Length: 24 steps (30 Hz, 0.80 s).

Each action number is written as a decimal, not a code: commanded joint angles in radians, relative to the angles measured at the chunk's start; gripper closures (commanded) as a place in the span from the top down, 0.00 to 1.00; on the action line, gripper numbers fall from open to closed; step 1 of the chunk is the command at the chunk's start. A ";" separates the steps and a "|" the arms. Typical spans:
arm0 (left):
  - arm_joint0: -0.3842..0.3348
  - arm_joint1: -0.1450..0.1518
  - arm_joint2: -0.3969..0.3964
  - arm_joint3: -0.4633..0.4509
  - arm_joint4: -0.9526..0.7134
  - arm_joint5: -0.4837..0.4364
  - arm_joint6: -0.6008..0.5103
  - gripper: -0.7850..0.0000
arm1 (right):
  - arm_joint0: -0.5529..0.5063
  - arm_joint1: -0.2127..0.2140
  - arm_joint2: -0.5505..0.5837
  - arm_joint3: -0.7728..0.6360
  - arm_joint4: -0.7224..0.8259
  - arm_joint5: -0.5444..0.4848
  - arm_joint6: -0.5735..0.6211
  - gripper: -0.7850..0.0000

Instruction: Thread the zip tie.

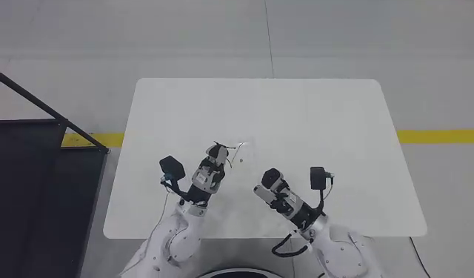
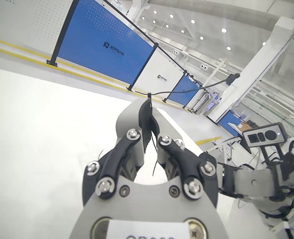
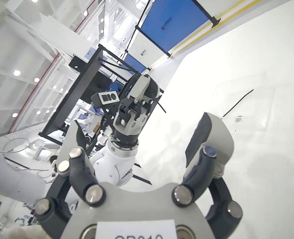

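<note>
Zip tie (image 2: 149, 96) is gripped in the closed left fingers (image 2: 144, 115) over the bench (image 1: 333, 130). In the top view its long axis runs toward 4 o'clock. The right fingers (image 3: 204, 135) are spread open and empty, and the tie lies at their 10 o'clock.

Both arms extend forward side by side, forearms angled inward toward each other. The left gripper (image 2: 148, 115) has its padded fingers pressed together, pinching a thin black zip tie (image 2: 149, 96) whose head sticks out just past the fingertips. The right gripper (image 1: 269, 179), near it but apart, holds its fingers spread wide, nothing between them.
</note>
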 commanded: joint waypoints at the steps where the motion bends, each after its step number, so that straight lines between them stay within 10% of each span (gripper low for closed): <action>1: 0.000 -0.001 0.004 -0.001 0.005 0.002 -0.001 0.00 | 0.025 -0.005 -0.031 0.027 -0.063 0.017 -0.030 1.00; 24: 0.010 -0.010 0.000 0.001 0.010 -0.034 0.023 0.00 | 0.199 -0.051 -0.185 0.227 -0.139 0.052 -0.153 0.63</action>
